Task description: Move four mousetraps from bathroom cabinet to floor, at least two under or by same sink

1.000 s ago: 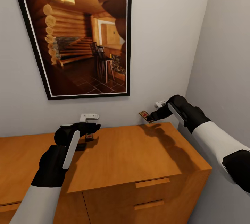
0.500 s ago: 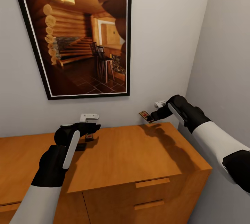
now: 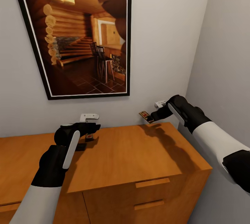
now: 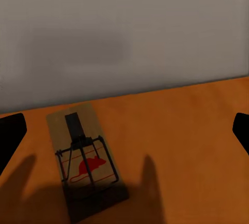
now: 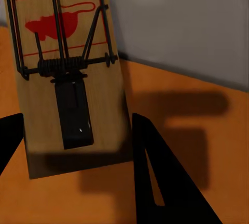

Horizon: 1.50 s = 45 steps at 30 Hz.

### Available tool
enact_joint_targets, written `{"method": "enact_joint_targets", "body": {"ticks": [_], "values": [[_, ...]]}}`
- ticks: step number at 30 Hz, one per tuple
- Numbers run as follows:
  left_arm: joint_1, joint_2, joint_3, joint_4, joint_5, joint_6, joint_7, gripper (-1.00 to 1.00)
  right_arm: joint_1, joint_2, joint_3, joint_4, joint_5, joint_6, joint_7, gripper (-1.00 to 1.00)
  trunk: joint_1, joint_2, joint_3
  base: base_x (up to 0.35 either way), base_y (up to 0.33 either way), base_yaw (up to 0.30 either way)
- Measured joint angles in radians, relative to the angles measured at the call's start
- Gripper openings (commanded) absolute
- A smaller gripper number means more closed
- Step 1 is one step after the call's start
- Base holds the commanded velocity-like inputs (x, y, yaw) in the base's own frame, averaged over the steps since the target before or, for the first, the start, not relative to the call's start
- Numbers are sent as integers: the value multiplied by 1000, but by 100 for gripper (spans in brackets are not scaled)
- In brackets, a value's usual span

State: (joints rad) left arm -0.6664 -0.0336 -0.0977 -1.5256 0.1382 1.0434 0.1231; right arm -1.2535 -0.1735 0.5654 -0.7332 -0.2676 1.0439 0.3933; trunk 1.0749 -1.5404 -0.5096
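Right wrist view: the right gripper (image 5: 78,130) clamps a mousetrap (image 5: 62,73) between its black fingers, lifted above the cabinet (image 3: 139,154) top near the wall (image 3: 163,43). Left gripper (image 3: 91,128) spreads wide, a second mousetrap (image 4: 83,159) flat on the wood between its fingertips, untouched.

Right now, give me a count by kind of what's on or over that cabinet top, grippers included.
Mousetraps: 2 (one lying flat on the cabinet under the left gripper, at; one held up by the right gripper, at)
Grippers: 2
Total: 4
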Motion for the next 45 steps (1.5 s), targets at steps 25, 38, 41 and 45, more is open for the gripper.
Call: {"method": "enact_joint_targets", "body": {"ticks": [25, 38, 41, 45], "values": [[0, 0, -3, 0, 3, 0, 0, 100, 0, -35, 5, -1, 5, 0, 0, -100, 1, 0, 0, -75, 0, 0], [0, 11, 8, 4, 1, 0, 0, 100, 0, -35, 6, -1, 5, 0, -1, -100, 0, 0, 0, -44, 0, 0], [0, 30, 58, 6, -5, 0, 1, 100, 0, -34, 6, -1, 5, 0, -1, -100, 0, 0, 0, -2, 0, 0], [0, 78, 200, 6, -48, 0, 3, 100, 0, -34, 6, -2, 5, 0, -5, -100, 0, 0, 0, 0, 0, 0]]}}
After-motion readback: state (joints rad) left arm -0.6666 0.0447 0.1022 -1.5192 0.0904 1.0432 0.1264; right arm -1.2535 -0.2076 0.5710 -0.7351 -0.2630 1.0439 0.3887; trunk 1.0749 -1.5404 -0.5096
